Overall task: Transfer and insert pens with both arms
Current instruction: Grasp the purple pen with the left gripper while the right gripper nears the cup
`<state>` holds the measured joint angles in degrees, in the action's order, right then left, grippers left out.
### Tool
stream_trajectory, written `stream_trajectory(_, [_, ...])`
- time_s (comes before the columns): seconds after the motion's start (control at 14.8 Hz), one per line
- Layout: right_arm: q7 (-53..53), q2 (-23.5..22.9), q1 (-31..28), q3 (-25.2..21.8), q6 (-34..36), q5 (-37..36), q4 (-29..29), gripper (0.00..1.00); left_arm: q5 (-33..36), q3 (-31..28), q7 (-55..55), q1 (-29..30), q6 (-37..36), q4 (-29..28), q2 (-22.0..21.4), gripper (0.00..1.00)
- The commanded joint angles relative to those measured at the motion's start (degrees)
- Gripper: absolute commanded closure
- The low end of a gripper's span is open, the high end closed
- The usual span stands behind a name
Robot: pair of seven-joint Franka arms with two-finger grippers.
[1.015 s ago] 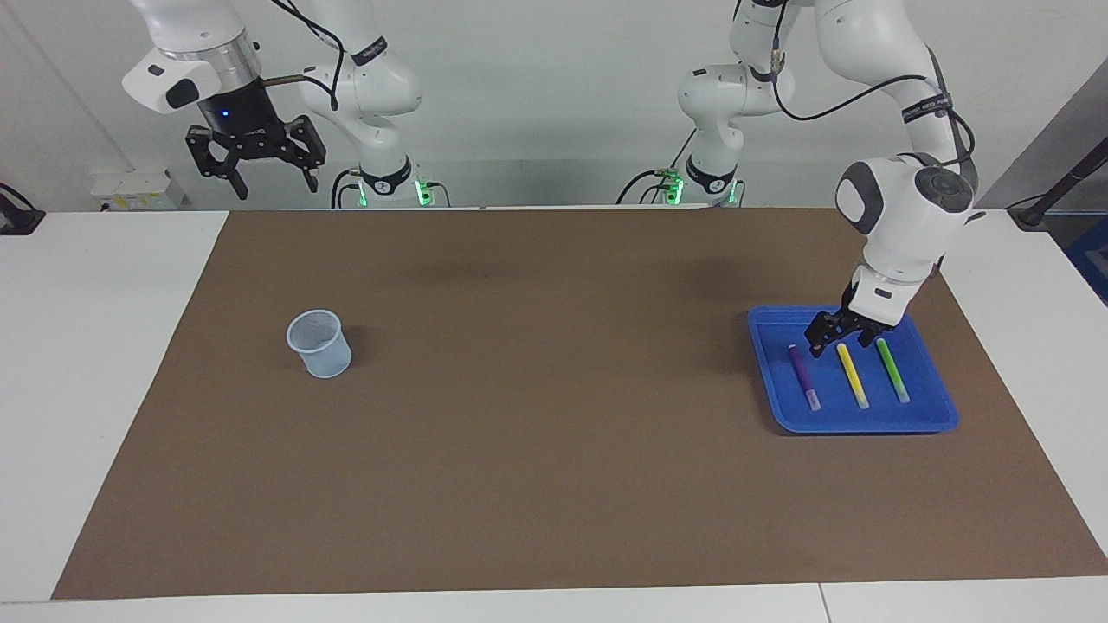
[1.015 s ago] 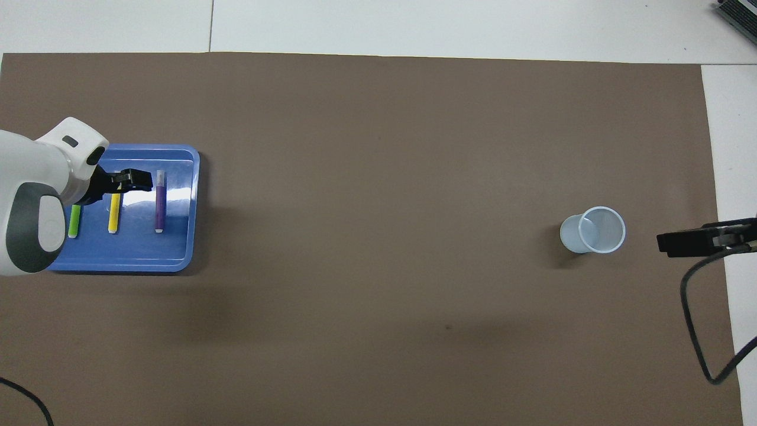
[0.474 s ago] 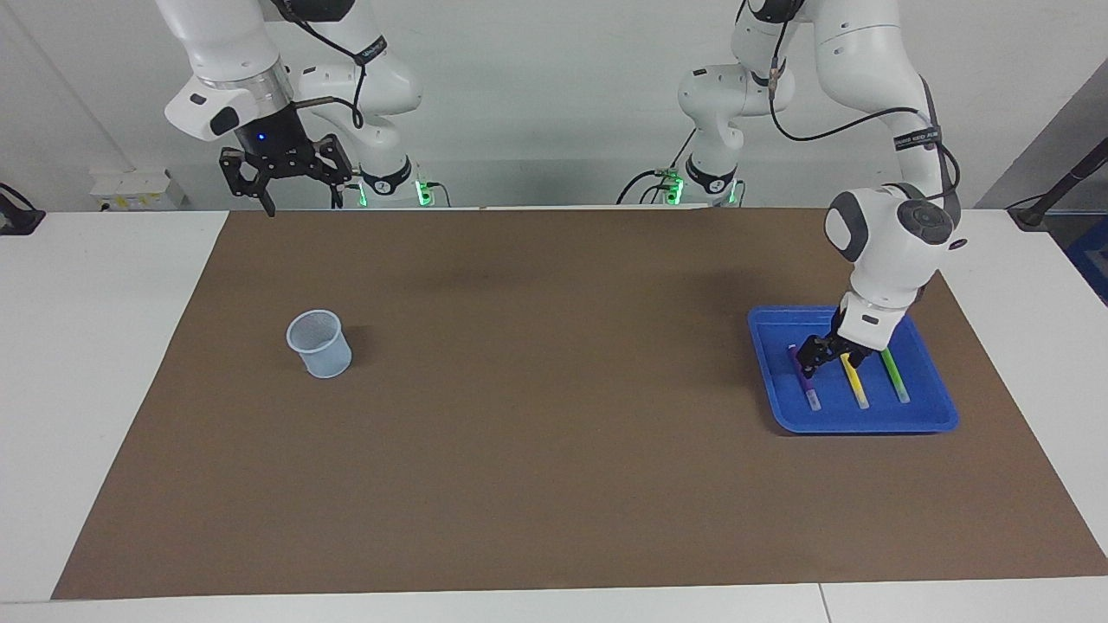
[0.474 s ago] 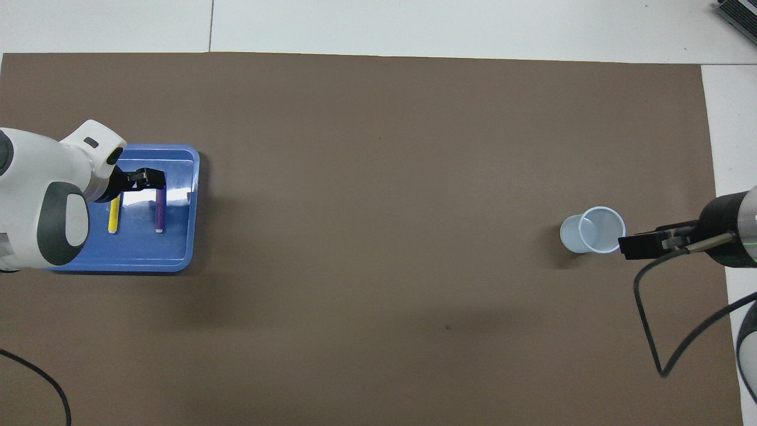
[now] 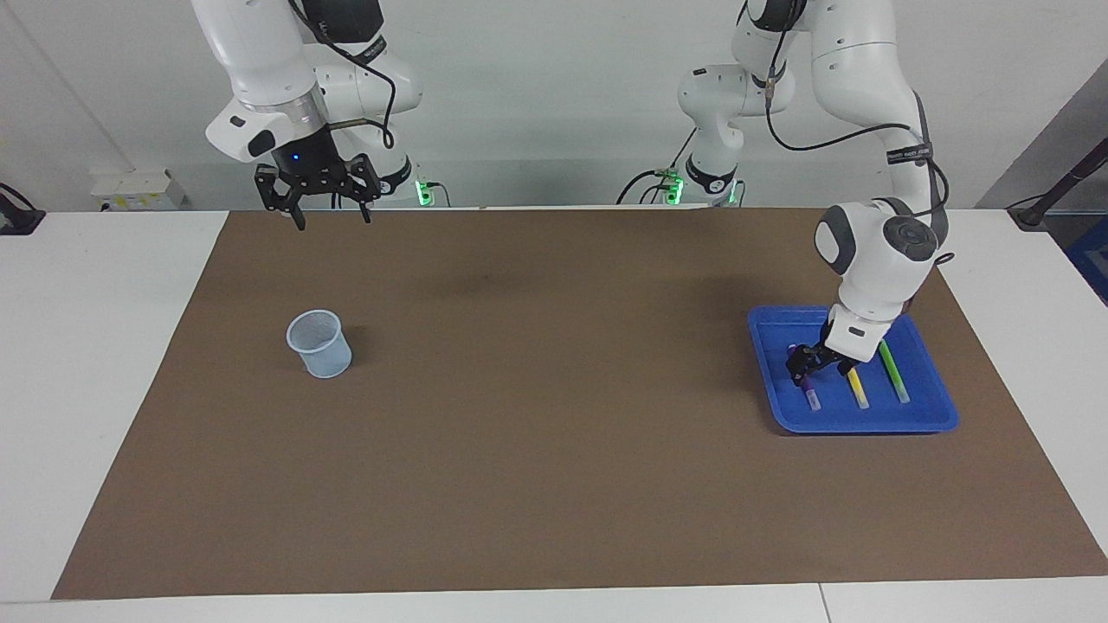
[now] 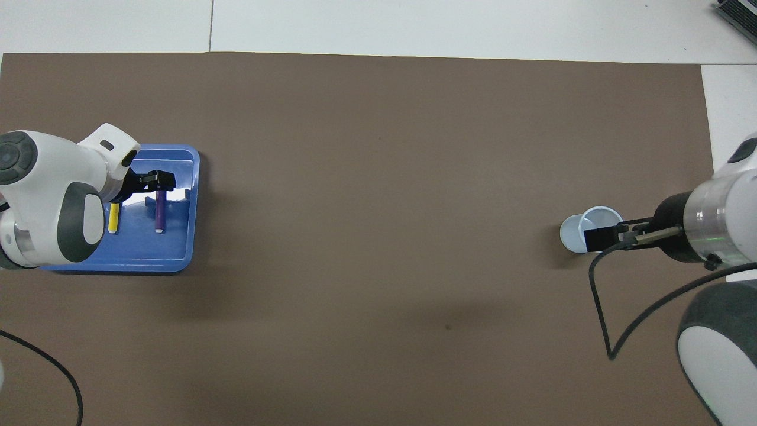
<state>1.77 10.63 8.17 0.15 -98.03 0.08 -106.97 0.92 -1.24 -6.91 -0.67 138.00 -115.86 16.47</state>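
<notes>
Straddling purple pen (image 5: 807,384) crosswise with left tool (image 5: 808,363) wide open in tray (image 5: 866,421); right tool (image 5: 330,204) wide, raised, moving toward the cup.

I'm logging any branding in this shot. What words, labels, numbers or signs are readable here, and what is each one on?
No text here can be read.
Black band on the left arm: pale lettering, too small to read.
Black band on the right arm: pale lettering, too small to read.
Pens, blue tray and cup: no print visible.
</notes>
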Motion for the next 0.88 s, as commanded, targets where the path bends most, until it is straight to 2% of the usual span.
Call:
stream_trajectory(0.0, [1.0, -0.7, 0.4, -0.1, -2.2, -0.1, -0.9, 0.0, 0.6, -0.5, -0.9, -0.6, 1.6, -0.2, 0.9, 0.04])
stream_trajectory(0.2, [0.9, -1.1, 1.2, -0.1, -2.4, -0.2, -1.2, 0.0, 0.6, -0.5, -0.7, -0.6, 3.6, 0.1, 2.2, 0.06])
stream_trajectory(0.41, [1.8, -1.2, 1.3, -0.1, -2.9, -0.2, -1.3, 0.0, 0.5, -0.5, -0.8, -0.5, 4.0, -0.2, 2.6, 0.16])
stream_trajectory(0.74, [3.8, -1.2, 3.0, -0.1, -4.4, -0.1, -1.3, 0.0, 0.5, -0.5, -1.0, -0.4, 4.0, -0.2, 2.6, 0.46])
stream_trajectory(0.81, [3.8, -1.2, 3.0, -0.1, -5.0, 0.0, -1.3, 0.0, 0.5, -0.5, -1.0, -0.4, 4.0, -0.1, 2.6, 0.56])
